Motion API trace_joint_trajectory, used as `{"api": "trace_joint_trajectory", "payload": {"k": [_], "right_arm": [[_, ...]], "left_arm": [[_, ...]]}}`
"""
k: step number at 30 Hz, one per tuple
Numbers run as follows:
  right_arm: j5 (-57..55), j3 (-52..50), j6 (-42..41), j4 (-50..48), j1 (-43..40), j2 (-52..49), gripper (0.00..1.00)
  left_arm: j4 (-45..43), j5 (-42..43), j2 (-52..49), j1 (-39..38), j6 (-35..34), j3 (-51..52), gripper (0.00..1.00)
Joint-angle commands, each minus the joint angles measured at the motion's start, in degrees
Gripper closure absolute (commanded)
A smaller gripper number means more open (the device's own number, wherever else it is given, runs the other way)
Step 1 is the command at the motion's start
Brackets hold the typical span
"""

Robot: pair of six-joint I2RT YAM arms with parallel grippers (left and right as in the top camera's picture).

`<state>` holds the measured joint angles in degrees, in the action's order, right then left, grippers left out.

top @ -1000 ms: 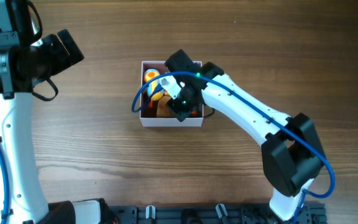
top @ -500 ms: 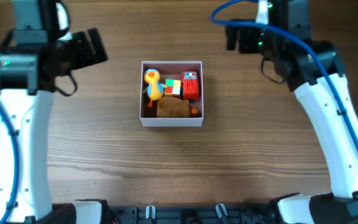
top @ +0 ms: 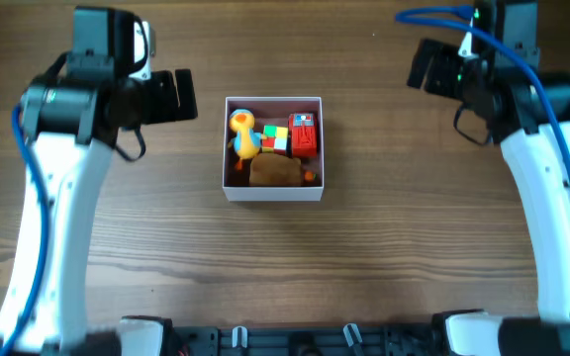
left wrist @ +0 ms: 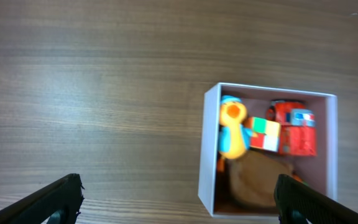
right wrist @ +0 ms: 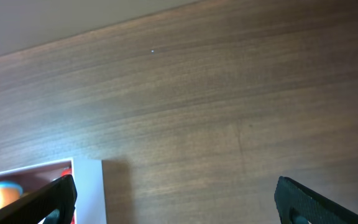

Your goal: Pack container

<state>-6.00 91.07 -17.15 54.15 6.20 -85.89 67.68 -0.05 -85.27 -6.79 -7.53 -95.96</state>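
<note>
The container [top: 273,194], a white-walled square box, sits mid-table. Inside lie a yellow duck [top: 242,133], a colourful cube [top: 276,139], a red toy [top: 304,135] and a brown lump [top: 277,172]. My left gripper [top: 173,96] hovers left of the box, open and holding nothing. In the left wrist view the left gripper [left wrist: 179,196] spans the container's [left wrist: 207,149] left wall, high above it, with the duck [left wrist: 232,129] and cube [left wrist: 263,134] in sight. My right gripper [top: 426,65] hangs open at the back right, well away from the box. The right wrist view shows only the container's corner [right wrist: 89,186].
Bare wooden table surrounds the box on all sides. The table's far edge [right wrist: 73,31] shows at the top of the right wrist view. Both arm bases stand at the front corners, with a black rail [top: 295,341] along the front edge.
My right arm lifted out of the container and swung to the back right, its jaws now open. My left arm moved right, closer to the box.
</note>
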Motion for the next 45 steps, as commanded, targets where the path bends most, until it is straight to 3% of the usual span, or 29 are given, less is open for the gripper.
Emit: {"api": "trace_joint_trajectory", "payload": {"k": [1,8,14,17,39,41,45], "right_arm": [[-0.24,-6.03,-1.31,-0.31,0.04,10.51,0.0],[-2.01,-32.46,-3.85,-4.87,0.04,41.35,0.0],[-4.55,-50.07,-6.4,-6.97,0.04,58.97,0.0],[-4.52,-53.24,-7.28,-10.49,0.04,59.89,0.0],[-5.25,-53.27,-6.64,-9.57,0.04,57.86,0.0],[-4.63,-53.29,-5.99,-7.82,0.04,60.96,0.0],[-0.94,-59.63,1.29,-11.04,0.04,76.28,0.0]], "left_arm": [[-2.12,1.29,14.29,-2.32,1.86,8.31,0.0],[-6.8,-0.24,47.95,-4.09,4.37,31.32,0.0],[-7.78,-8.87,62.73,-4.09,4.35,43.21,0.0],[-7.67,-8.85,62.86,-4.09,4.35,46.34,0.0],[-5.07,-8.83,62.62,-4.09,4.33,46.42,0.0],[-5.07,-8.83,62.62,-4.09,4.33,46.42,0.0],[-5.07,-8.83,62.62,-4.09,4.33,46.42,0.0]]}}
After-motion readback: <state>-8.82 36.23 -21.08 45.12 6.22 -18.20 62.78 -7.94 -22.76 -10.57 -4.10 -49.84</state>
